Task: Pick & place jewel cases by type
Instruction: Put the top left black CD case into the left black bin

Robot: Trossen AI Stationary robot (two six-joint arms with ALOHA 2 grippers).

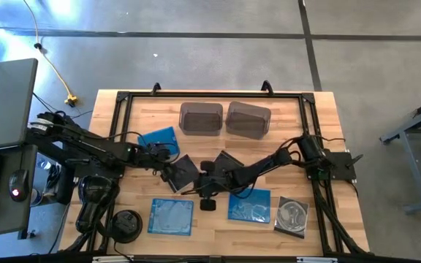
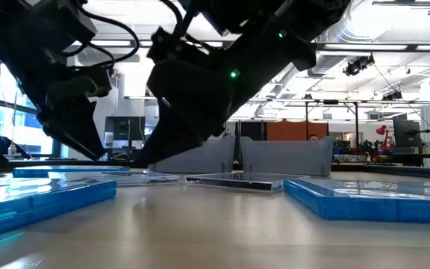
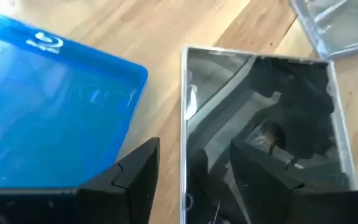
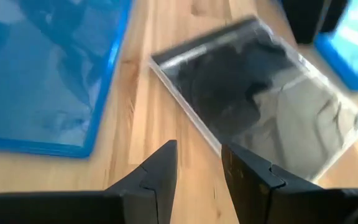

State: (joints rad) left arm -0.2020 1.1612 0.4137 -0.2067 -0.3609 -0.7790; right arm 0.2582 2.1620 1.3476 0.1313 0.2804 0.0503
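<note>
Table centre crowded: left gripper and right gripper close together over the dark case, arms crossing the middle from both sides. Two grey bins block the far edge. Blue cases and the clear case line the near edge; bare wood strips lie between them.

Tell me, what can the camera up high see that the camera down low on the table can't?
Only the high view shows the clear case with the silver disc and the round black thing.
Only the low view shows the room behind.
Both show the two grey bins and blue cases.
</note>
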